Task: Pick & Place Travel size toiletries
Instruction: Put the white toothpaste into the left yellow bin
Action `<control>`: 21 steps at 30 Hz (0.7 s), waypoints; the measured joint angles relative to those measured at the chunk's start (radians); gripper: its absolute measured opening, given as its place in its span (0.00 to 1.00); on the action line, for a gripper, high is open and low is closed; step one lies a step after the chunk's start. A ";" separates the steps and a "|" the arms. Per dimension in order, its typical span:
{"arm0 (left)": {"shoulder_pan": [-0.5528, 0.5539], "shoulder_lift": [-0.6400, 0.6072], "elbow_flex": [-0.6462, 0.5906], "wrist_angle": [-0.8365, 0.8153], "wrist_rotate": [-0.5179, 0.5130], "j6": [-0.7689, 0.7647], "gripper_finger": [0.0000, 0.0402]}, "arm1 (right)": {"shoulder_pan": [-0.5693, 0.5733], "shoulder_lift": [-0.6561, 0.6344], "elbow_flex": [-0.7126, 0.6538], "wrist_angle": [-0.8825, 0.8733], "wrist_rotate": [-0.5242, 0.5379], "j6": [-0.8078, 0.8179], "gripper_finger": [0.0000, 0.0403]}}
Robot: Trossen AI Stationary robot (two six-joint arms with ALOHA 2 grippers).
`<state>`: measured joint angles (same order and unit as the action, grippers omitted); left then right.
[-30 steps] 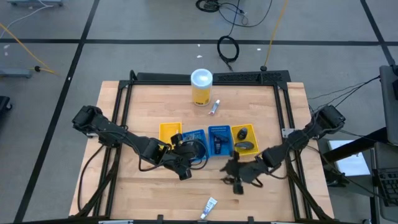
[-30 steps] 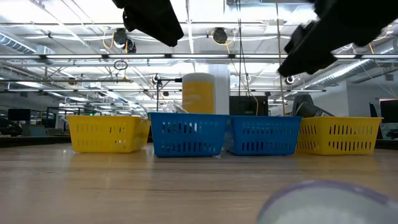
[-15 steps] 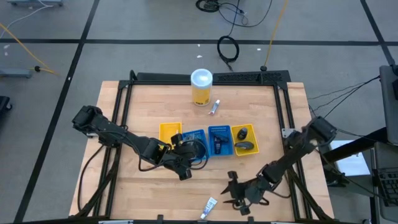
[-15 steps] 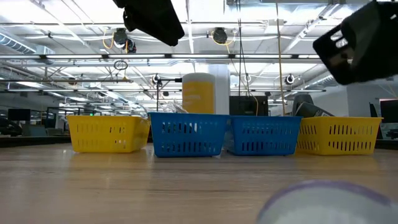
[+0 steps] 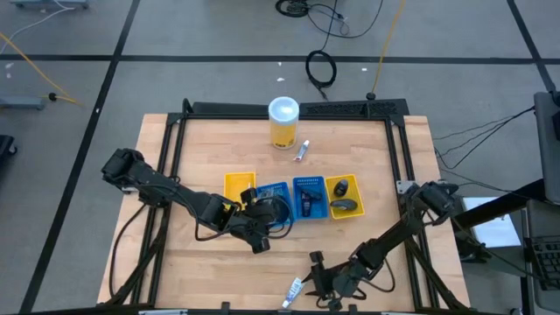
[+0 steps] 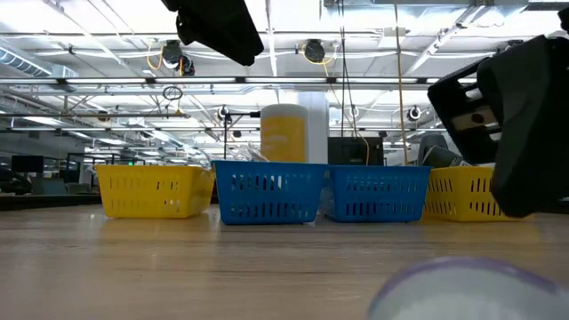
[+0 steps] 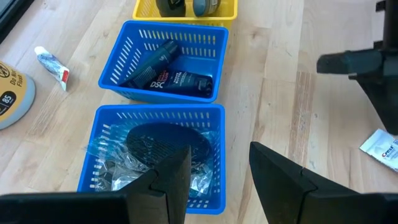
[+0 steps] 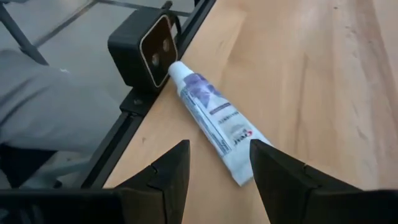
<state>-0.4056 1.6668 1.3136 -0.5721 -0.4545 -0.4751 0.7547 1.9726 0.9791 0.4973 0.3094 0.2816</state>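
Two dark fingers (image 8: 168, 180) of the right gripper (image 5: 317, 276) stand apart with nothing between them, just short of a white toothpaste tube (image 8: 214, 121) lying flat at the table's near edge, its cap end close to a small black camera box (image 8: 143, 46). The left gripper (image 5: 259, 236) hangs with its fingers (image 7: 171, 177) also apart and empty, over a blue tray (image 7: 214, 158) holding black discs in clear wrap (image 7: 165, 140). Dark tubes (image 7: 165, 73) lie in the next blue tray (image 7: 118, 65); another white tube (image 5: 303, 150) lies by the yellow canister (image 5: 283, 122).
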 joint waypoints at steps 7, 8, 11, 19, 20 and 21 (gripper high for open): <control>0.000 0.000 0.000 0.000 0.000 0.000 0.40 | 0.000 0.044 0.042 -0.004 0.000 -0.049 0.40; 0.000 0.000 0.000 0.000 0.000 0.000 0.40 | 0.000 0.047 0.042 -0.002 0.000 -0.051 0.40; 0.000 0.000 0.000 0.000 0.000 0.000 0.40 | 0.000 0.056 0.042 -0.005 0.000 -0.055 0.40; 0.000 0.000 0.000 0.001 0.000 0.000 0.40 | -0.001 0.055 0.042 0.023 0.001 -0.082 0.40; 0.000 0.000 0.000 0.001 0.000 0.000 0.40 | -0.001 0.055 0.042 0.024 0.001 -0.082 0.40; 0.000 0.000 0.000 0.001 0.000 0.000 0.40 | -0.002 0.055 0.042 0.024 0.001 -0.081 0.40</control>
<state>-0.4054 1.6665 1.3136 -0.5713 -0.4549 -0.4747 0.7527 2.0277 1.0210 0.5209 0.3109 0.2006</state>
